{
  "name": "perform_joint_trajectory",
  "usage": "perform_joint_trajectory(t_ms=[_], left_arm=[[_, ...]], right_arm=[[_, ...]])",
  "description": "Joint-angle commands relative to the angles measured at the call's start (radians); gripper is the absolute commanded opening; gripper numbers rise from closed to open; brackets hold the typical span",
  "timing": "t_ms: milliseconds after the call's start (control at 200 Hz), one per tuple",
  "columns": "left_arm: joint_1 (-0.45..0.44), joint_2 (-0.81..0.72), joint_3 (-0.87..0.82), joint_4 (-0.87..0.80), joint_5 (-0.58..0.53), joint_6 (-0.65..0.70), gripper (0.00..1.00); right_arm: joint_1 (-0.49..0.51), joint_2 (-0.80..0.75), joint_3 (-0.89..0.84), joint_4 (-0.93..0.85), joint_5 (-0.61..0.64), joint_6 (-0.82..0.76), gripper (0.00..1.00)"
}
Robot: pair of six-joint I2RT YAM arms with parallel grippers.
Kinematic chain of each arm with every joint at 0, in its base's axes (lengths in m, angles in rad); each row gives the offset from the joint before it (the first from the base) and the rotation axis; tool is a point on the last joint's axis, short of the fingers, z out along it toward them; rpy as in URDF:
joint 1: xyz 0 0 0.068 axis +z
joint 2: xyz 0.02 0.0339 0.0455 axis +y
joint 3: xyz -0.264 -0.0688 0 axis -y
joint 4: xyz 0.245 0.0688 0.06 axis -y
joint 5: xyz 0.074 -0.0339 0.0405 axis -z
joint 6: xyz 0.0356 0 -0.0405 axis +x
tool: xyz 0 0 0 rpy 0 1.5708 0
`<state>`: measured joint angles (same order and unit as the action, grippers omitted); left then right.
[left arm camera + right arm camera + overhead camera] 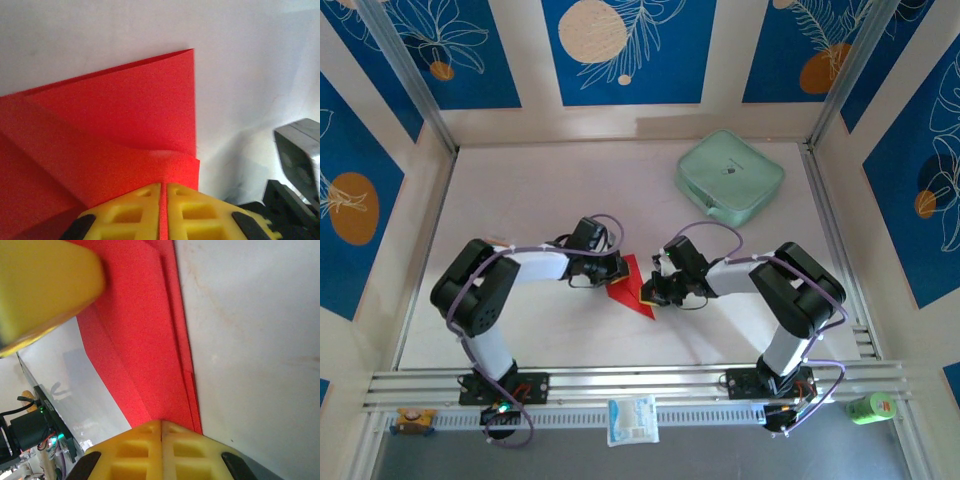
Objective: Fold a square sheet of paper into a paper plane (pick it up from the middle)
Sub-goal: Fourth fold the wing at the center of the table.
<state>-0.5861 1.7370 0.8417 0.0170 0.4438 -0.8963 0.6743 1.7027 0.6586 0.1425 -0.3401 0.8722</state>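
Observation:
The bright red sheet of paper (632, 287) lies mid-table, folded into a layered, pointed shape. My left gripper (618, 272) meets it from the left and my right gripper (651, 293) from the right. In the left wrist view the yellow fingers are shut on the sheet of paper (125, 115), and a red strip shows between them at the left gripper (164, 202). In the right wrist view my right gripper (161, 429) is shut with its tips at the edge of the layered sheet of paper (145, 340); no red shows between them. A yellow left finger (45, 285) looms at the upper left.
A mint-green zip case (730, 177) sits at the back right of the table (520, 200). A white printed packet (633, 419) lies on the front rail between the arm bases. A green object (870, 407) rests at the front right.

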Motion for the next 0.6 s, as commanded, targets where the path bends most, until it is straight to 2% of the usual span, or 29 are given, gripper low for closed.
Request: perform_joint_trajectory(t_ms=[0,95,270,470,595], left_arm=[[-0.024,-0.068,0.008,-0.045,-0.004,0.012,0.06],[-0.047,-0.077,-0.013,-0.038,0.009,-0.008,0.00],[-0.098,-0.034,-0.059,0.043,0.038,-0.065,0.00],[-0.101,0.040,-0.102,0.118,0.031,-0.096,0.01],[-0.092,0.051,-0.088,0.056,-0.023,-0.080,0.00]], right_arm=[[0.007,0.017,-0.044,-0.124,0.035,0.021,0.00],[0.005,0.015,-0.047,-0.132,0.042,0.021,0.00],[0.004,0.015,-0.056,-0.127,0.044,0.023,0.00],[0.004,0.015,-0.065,-0.118,0.040,0.026,0.00],[0.004,0.016,-0.068,-0.130,0.047,0.021,0.00]])
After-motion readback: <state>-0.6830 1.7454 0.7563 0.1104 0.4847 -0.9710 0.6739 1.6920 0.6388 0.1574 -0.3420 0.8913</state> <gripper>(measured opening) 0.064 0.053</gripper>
